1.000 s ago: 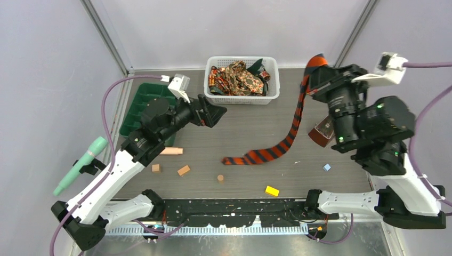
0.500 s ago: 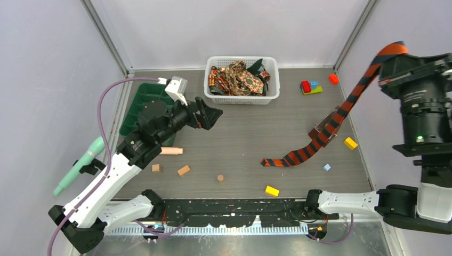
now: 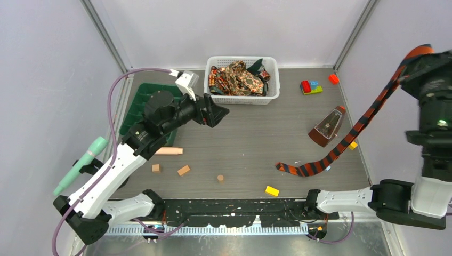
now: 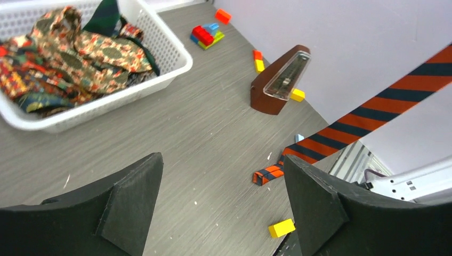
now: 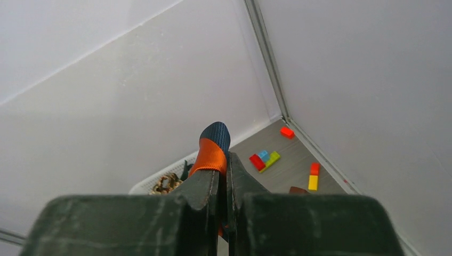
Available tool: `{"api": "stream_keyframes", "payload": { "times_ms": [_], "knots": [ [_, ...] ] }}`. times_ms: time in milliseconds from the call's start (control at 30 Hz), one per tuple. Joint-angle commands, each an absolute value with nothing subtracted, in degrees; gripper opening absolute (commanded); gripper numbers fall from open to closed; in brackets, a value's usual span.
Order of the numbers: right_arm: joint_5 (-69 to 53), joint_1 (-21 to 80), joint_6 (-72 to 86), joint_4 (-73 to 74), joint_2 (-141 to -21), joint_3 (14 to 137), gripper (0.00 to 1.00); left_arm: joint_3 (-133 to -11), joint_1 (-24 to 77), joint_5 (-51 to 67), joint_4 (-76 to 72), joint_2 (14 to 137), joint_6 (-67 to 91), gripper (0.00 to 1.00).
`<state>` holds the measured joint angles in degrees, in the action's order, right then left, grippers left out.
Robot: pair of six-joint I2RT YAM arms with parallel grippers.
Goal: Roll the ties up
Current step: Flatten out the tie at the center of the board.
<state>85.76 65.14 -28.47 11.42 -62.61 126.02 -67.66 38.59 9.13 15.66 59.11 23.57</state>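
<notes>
Nearest the arm bases, a yellow block and a few small wooden pieces lay scattered on the grey surface. As far as I could judge, they had nothing to do with the job. Just past them, the pointed tail of the orange-and-dark striped tie lay on the surface, slightly curled. The rest of it rose in a long slant to the right, passing near the brown metronome and climbing off the surface altogether. It hung that way because the right hand was up high by the right wall, its fingers pressed together on the tie's other end, with a stub of orange and dark fabric poking out above the pinch. I took that height as a way of drawing the tie out straight, so that it could be laid flat for rolling. The left hand hovered over the middle of the surface, spread wide and holding nothing. It was aimed roughly toward the trailing tail, probably placed there to pin the loose end. Farthest back stood the white basket, where the paisley ties and a dark green tie lay tangled together, none of them rolled yet.
</notes>
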Motion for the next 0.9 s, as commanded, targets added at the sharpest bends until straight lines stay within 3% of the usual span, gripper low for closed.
{"api": "stream_keyframes", "payload": {
  "times_ms": [0,267,533,567,600,633,667,700,733,867],
  "knots": [
    [90.7,65.2,-37.1,11.6,-71.8,124.9,0.0,-73.4,40.3,15.4,15.3,60.1,19.0,0.82],
    [96.4,67.2,-43.0,9.2,-82.8,118.5,0.0,-69.3,45.9,16.4,10.4,57.6,16.4,0.48],
    [93.3,67.5,-37.3,9.4,-87.8,112.8,0.0,-63.2,46.0,11.6,11.3,50.9,16.1,0.46],
    [90.9,67.3,-33.5,20.7,-88.2,116.4,0.0,-63.1,46.0,11.4,12.0,50.5,16.0,0.46],
    [88.4,66.9,-19.6,30.2,-89.4,119.5,0.0,-63.0,46.0,11.3,12.6,50.1,15.9,0.46],
    [79.8,64.9,-10.7,49.5,-90.5,128.9,0.0,-63.0,46.0,11.2,13.1,49.8,15.8,0.45],
    [65.8,62.3,3.1,57.5,-92.6,133.6,0.0,-62.9,46.0,11.1,13.4,49.5,15.7,0.45],
    [59.5,56.6,7.5,65.4,-93.3,138.2,0.0,-62.8,46.0,11.0,13.6,49.2,15.7,0.45],
    [51.9,52.6,11.1,66.2,-93.3,138.1,0.0,-62.7,46.0,11.1,13.6,48.9,15.7,0.44],
    [41.0,49.9,11.5,64.1,-92.5,134.4,0.0,-62.3,46.0,11.9,12.9,48.8,15.3,0.43]
  ]
}}
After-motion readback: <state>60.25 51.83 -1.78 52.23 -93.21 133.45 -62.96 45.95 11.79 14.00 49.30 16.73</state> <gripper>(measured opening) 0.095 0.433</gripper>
